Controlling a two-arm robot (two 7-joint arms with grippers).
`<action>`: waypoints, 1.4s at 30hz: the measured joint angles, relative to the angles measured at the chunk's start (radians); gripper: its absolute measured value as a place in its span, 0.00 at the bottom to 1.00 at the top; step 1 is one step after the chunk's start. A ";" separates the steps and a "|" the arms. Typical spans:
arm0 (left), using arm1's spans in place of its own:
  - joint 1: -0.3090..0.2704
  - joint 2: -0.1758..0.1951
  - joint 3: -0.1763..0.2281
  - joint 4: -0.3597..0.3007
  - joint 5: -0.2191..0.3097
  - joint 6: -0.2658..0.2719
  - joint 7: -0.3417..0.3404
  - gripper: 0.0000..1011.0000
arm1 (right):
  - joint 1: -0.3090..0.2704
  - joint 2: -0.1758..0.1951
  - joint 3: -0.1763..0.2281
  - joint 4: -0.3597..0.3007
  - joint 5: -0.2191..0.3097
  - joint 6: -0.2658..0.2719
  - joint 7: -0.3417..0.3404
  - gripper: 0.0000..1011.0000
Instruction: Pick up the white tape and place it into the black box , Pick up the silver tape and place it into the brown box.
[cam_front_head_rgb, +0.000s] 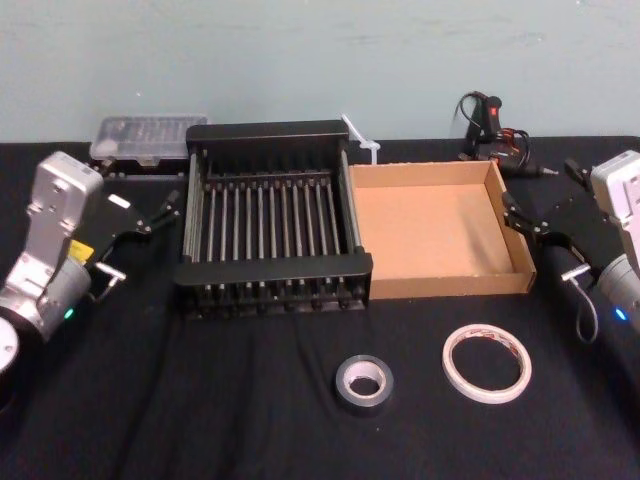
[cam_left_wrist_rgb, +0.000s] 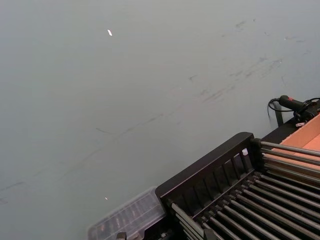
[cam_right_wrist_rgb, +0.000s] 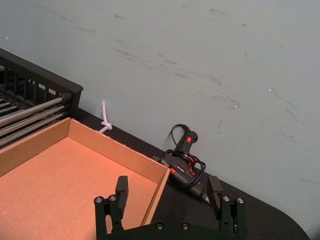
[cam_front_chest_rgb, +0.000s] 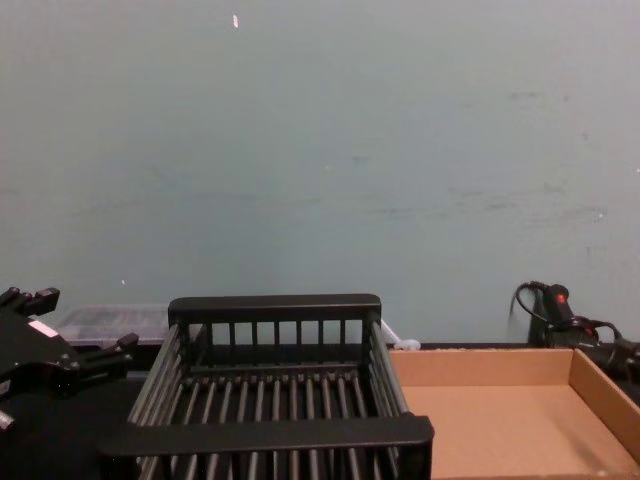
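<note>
Both tapes lie flat on the black table in front of me: the silver tape just ahead of the black box's near right corner, the white tape to its right, a short gap between them, in front of the brown box. The black box and brown box sit side by side, walls touching, both with nothing in them. My left gripper hovers left of the black box, fingers spread, holding nothing. My right gripper hangs at the brown box's right wall, fingers wide apart. A clear plastic case rests by the black box's far left corner.
</note>
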 joint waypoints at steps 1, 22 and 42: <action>0.000 0.000 0.000 0.000 0.000 0.000 0.000 0.99 | 0.000 0.000 0.000 0.000 0.000 0.000 0.000 0.99; 0.000 0.000 0.000 0.000 0.000 0.000 0.000 0.99 | 0.000 0.000 0.000 0.000 0.000 0.000 0.000 0.99; 0.000 0.000 0.000 0.000 0.000 0.000 0.000 0.99 | 0.000 0.000 0.000 0.000 0.000 0.000 0.000 0.99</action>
